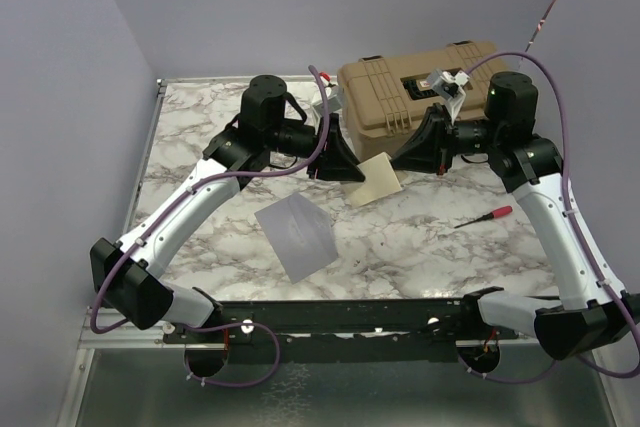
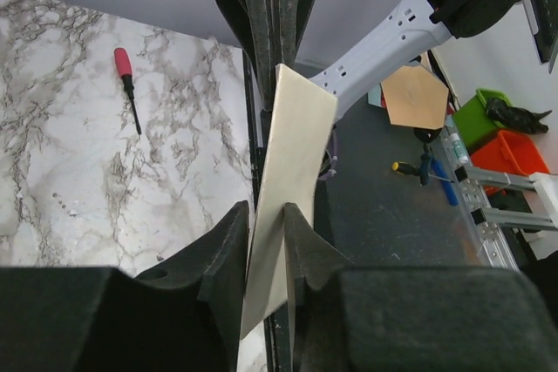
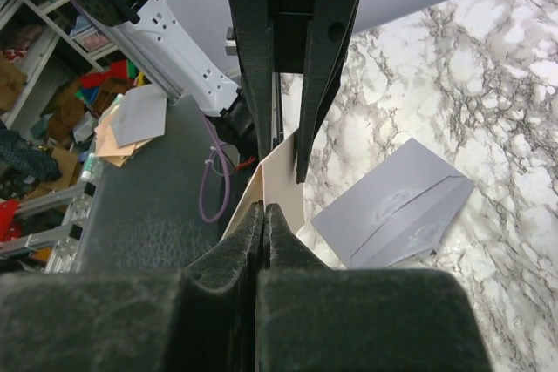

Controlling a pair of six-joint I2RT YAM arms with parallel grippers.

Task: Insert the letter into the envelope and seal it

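Right pincer (image 3: 264, 215) is being shown pressed flat together on one edge of the letter (image 2: 292, 145), with the tan sheet being pinched between its closed fingers. Opposite it, the left pincer (image 2: 266, 215) is being set around the facing edge of the same sheet. A finger is being shown close on each side of the paper, but whether the paper is being squeezed there cannot be told. The letter is being held up off the bench (image 1: 420, 237), tilted, between the two pincers and just in front of the tan toolbox (image 1: 400, 87). The envelope (image 1: 295, 237) is being seen lying flat on the marble bench, nearer the arm bases and apart from the letter. A red-handled screwdriver (image 1: 485, 217) is being seen lying on the bench to the right, well apart from both papers
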